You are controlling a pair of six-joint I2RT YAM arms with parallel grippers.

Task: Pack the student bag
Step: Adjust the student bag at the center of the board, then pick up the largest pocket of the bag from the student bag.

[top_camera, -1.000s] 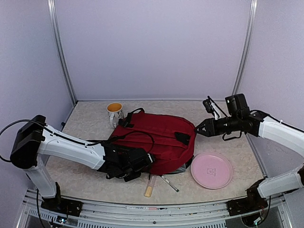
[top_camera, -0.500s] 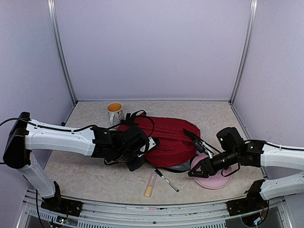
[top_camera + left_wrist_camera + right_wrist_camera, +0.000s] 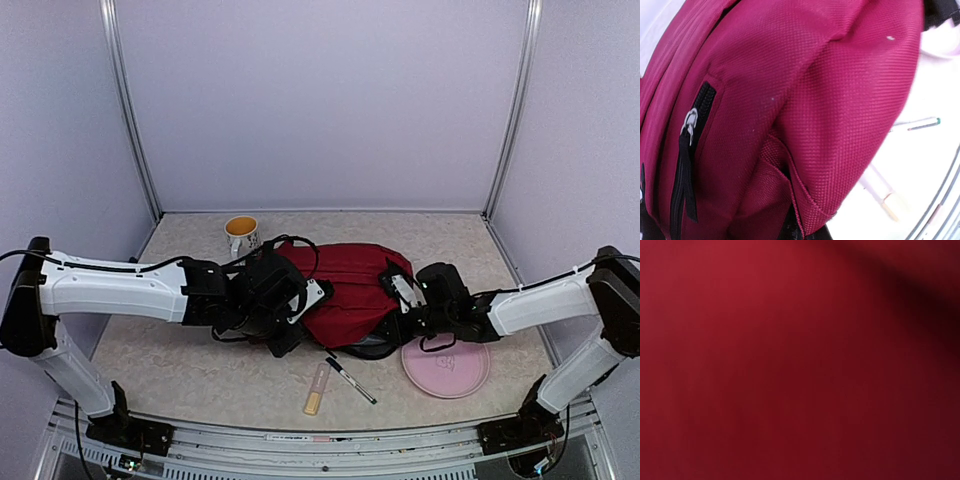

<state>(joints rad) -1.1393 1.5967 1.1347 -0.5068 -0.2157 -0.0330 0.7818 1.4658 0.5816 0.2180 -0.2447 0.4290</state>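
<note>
Table [image 3: 170, 350] was speckled beige, lilac walls behind. Bag [image 3: 350, 285] lay mid-table. L gripper [image 3: 300, 305] was against its left end, R gripper [image 3: 398, 305] against its right end. Jaws hidden on both, so can't tell if open or gripping. Plate [image 3: 445, 365] sat near right.

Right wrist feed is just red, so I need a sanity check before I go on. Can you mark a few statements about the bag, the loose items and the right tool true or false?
1. The pen lies on the table, outside the student bag. True.
2. The pink plate is packed inside the bag. False: it lies on the table by the bag's right end.
3. The mug stands upright behind the bag's left end. True.
4. The right tool hangs high, well clear of the bag. False: it is low at the bag's right end, with red fabric filling its wrist view.
5. A pale tube lies beside the pen. True.
</note>
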